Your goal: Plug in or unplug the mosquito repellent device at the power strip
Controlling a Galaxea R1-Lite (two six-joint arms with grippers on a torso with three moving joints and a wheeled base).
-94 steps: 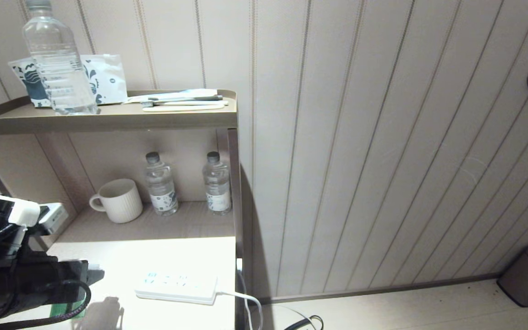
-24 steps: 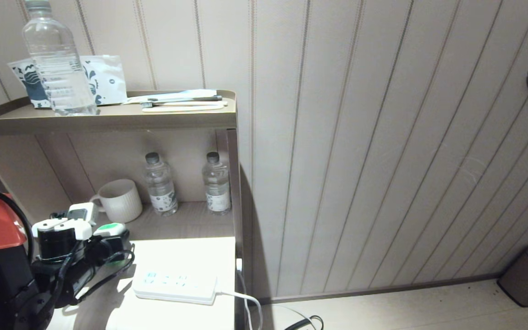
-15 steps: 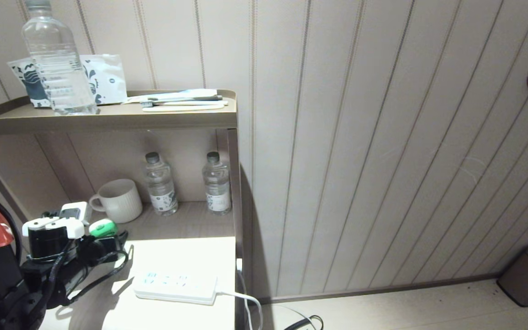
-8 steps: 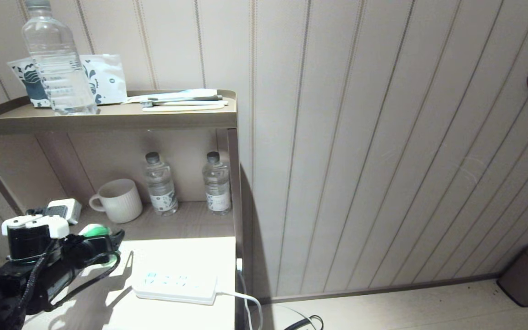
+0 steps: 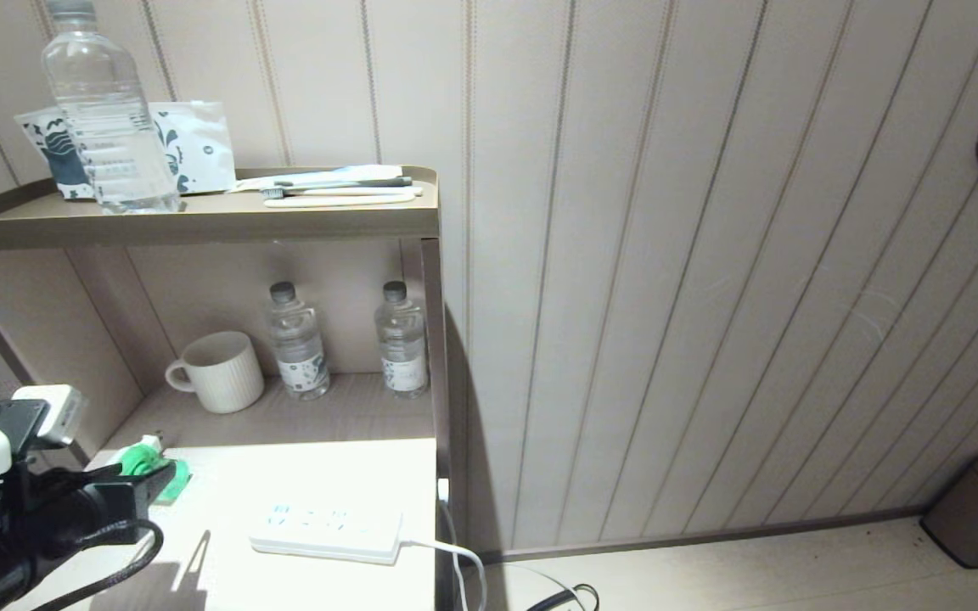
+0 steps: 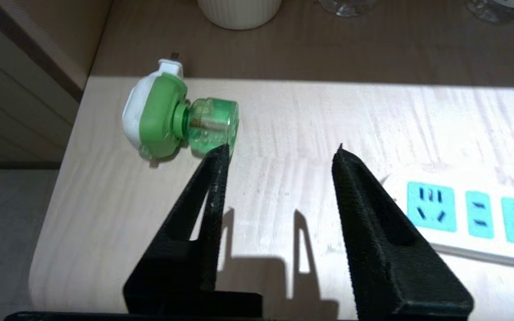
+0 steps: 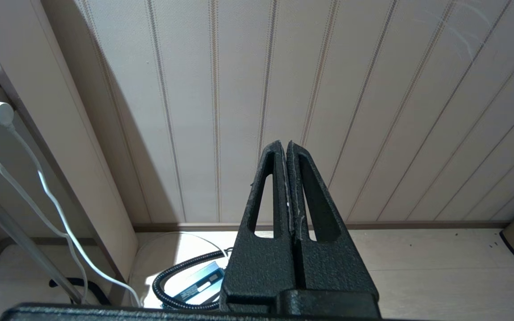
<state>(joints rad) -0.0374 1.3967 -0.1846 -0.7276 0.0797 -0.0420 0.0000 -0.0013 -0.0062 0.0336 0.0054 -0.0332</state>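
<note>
The repellent (image 6: 167,118) lay on its side on the pale table (image 6: 283,133), unplugged, its white-and-green head toward the table's left edge and its clear green bottle pointing toward the strip (image 6: 475,214). Its plug prongs stuck out toward the shelf behind. In the head view the repellent (image 5: 148,462) sat at about ten o'clock from the strip (image 5: 328,530), well apart from it, with bare tabletop between.

The left gripper (image 6: 279,151) hung over the table with its jaws standing apart and nothing between them. One finger (image 6: 214,178) had its tip just by the bottle's base; I could not tell whether it touched. The other finger pointed toward the near end of the strip. From the head view the left gripper (image 5: 154,488) was low at the left, just at the lower left of the repellent.

A mug (image 5: 219,371) stood on the shelf beyond.

The right gripper (image 7: 287,147) was parked low, facing the panelled wall (image 7: 328,89), its fingers pressed together and empty.
</note>
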